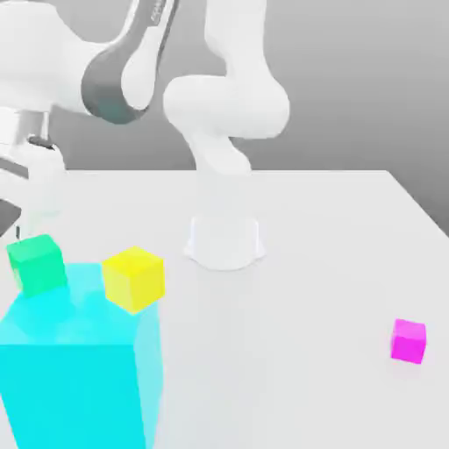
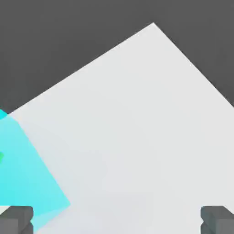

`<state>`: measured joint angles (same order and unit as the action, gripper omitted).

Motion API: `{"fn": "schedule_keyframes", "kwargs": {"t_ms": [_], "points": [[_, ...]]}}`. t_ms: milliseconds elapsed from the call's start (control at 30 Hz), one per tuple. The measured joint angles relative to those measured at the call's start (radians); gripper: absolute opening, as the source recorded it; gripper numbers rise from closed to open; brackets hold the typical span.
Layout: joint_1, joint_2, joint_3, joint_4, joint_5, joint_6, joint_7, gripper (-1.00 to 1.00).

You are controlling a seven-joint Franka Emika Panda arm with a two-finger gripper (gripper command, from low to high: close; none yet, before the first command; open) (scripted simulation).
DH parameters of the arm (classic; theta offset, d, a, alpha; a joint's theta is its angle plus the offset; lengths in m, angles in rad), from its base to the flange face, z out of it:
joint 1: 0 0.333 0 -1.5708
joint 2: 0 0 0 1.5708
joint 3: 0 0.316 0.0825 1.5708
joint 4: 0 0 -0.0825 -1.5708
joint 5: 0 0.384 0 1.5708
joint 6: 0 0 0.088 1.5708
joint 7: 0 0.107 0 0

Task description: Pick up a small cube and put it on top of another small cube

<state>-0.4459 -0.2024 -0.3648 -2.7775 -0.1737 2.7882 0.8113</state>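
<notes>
A green cube (image 1: 37,263) and a yellow cube (image 1: 133,279) sit at the far top edge of a large translucent cyan block (image 1: 79,368) in the exterior view's lower left. Whether they rest on the block or stand just behind it is unclear. A magenta cube (image 1: 409,340) lies alone on the white table at the exterior view's right. The arm's white hand housing (image 1: 39,180) hangs above and slightly behind the green cube. In the hand view my gripper (image 2: 117,220) is open, its grey fingertips (image 2: 16,219) wide apart with nothing between them.
The robot's round white base (image 1: 224,238) stands mid-table behind the cubes. The cyan block (image 2: 23,173) also reaches into the hand view beside one finger. The white table (image 1: 307,289) stretches between the yellow and magenta cubes, and its far corner (image 2: 153,25) meets a dark background.
</notes>
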Motion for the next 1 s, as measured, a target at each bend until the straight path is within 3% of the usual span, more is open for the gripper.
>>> {"fn": "schedule_keyframes", "kwargs": {"t_ms": [233,433,467,733,1000], "points": [[0.146,0.225,0.064,-0.069,0.205,0.091,-0.136,0.00],[-0.017,0.440,0.261,-0.032,0.411,0.255,-0.293,0.00],[-0.039,0.462,0.285,-0.028,0.421,0.274,-0.302,-1.00],[-0.029,0.437,0.269,-0.033,0.401,0.252,-0.285,-1.00],[-0.039,0.192,0.168,-0.045,0.157,0.018,-0.093,-1.00]]}}
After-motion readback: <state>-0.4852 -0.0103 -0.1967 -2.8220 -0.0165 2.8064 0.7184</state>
